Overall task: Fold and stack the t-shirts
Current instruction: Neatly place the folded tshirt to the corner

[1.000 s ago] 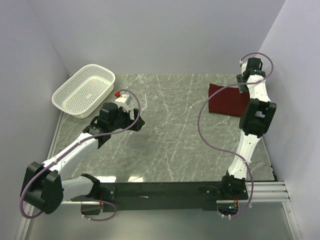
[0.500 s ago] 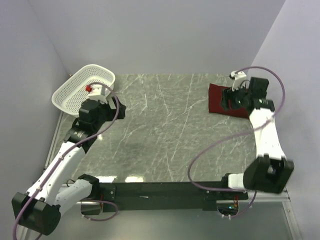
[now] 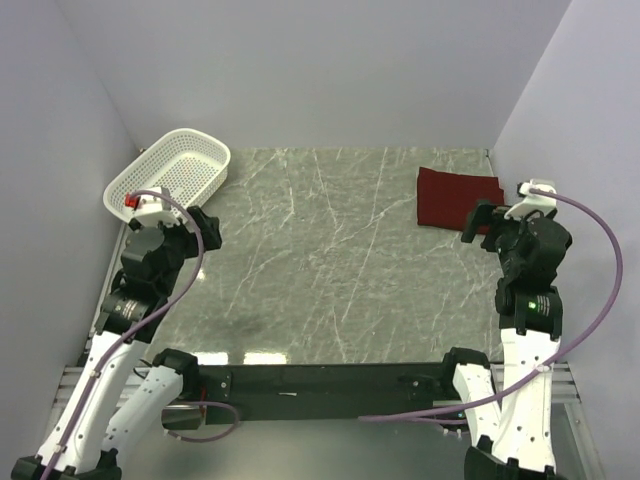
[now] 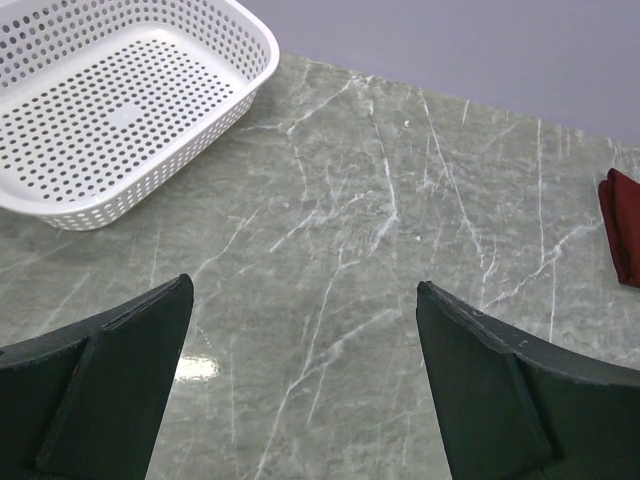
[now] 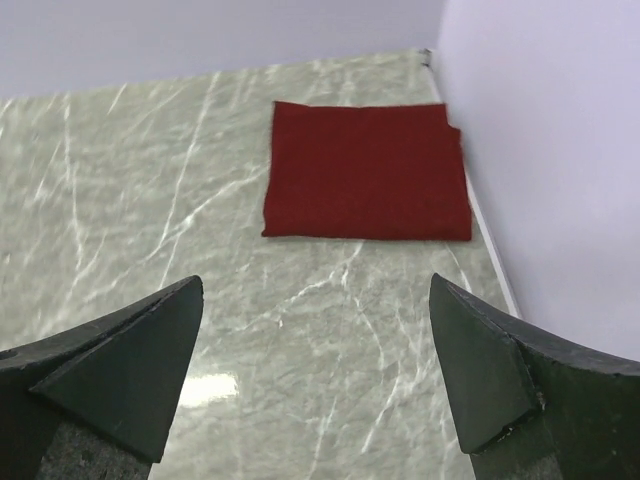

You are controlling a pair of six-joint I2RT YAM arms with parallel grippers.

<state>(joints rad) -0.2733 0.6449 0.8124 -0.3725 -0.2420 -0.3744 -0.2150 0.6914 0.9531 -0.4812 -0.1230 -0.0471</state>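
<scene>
At the far right corner of the worktop, just beside the wall, our maroon t-shirt lies folded flat. We find the left claw and right claw both spread apart and empty. Any pull-back, we judge, should rise clear without brushing the fold.

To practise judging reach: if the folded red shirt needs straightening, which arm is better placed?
Likely right. The right arm is near the shirt in the far right corner, jaws open and pointed toward it. The left arm is across the table beside the basket.
</scene>
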